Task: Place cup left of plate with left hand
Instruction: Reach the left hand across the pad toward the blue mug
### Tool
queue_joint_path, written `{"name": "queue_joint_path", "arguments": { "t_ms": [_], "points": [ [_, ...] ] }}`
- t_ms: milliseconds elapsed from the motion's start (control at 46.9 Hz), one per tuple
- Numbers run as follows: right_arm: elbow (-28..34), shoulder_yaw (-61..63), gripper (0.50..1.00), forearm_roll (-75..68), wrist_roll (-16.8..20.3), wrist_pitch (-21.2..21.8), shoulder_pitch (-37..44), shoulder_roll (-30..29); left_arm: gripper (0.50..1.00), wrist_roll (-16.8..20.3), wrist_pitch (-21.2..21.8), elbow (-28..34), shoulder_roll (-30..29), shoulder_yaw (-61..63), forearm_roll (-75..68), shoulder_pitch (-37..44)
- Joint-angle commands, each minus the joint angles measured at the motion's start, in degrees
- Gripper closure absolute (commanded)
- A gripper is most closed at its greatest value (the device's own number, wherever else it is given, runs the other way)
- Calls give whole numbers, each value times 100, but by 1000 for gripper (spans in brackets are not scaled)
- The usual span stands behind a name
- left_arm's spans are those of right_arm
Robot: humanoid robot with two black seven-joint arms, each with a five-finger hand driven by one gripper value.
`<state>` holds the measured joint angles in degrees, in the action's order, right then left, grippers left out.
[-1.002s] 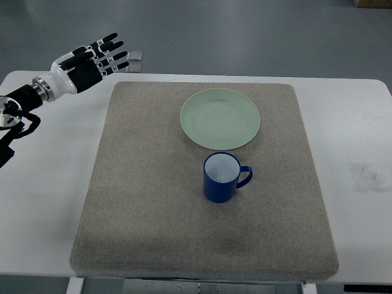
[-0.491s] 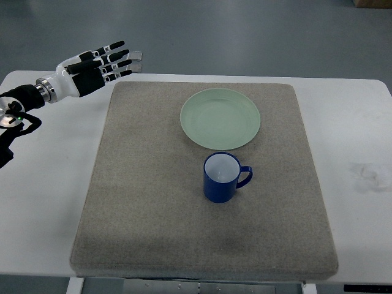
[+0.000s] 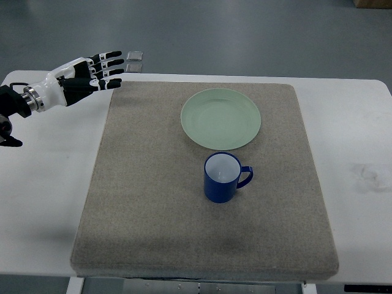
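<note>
Left robot hand [image 3: 86,76] lower, flatter.

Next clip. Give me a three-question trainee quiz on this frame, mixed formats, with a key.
1. True or false: the blue cup already sits left of the green plate.
2. Multiple choice: the left hand is A) gripping the cup, B) open above the table's far-left corner, holding nothing, C) resting flat on the plate.
3. Fill in: the cup's handle points toward the picture's ____.

Key
1. False; the cup stands upright on the grey mat, nearer the camera than the plate.
2. B
3. right
</note>
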<state>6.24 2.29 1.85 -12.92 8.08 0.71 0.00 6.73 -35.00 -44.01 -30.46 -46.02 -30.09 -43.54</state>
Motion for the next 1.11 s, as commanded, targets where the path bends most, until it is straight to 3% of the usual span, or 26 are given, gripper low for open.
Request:
{"name": "queue_joint_path", "arguments": {
  "t_ms": [0, 256, 618, 1088],
  "points": [
    [0, 0, 568, 0, 0, 0, -1, 0, 504, -5, 0, -151, 67, -206, -146, 179],
    [0, 0, 568, 0, 0, 0, -1, 0, 504, -5, 0, -775, 146, -215, -163, 267],
    [0, 0, 568, 0, 0, 0, -1, 0, 504, 22, 0, -1961, 181, -241, -1015, 996],
    [0, 0, 568, 0, 0, 0, -1, 0, 504, 250, 0, -2129, 884, -241, -2114, 1383]
  ]
}}
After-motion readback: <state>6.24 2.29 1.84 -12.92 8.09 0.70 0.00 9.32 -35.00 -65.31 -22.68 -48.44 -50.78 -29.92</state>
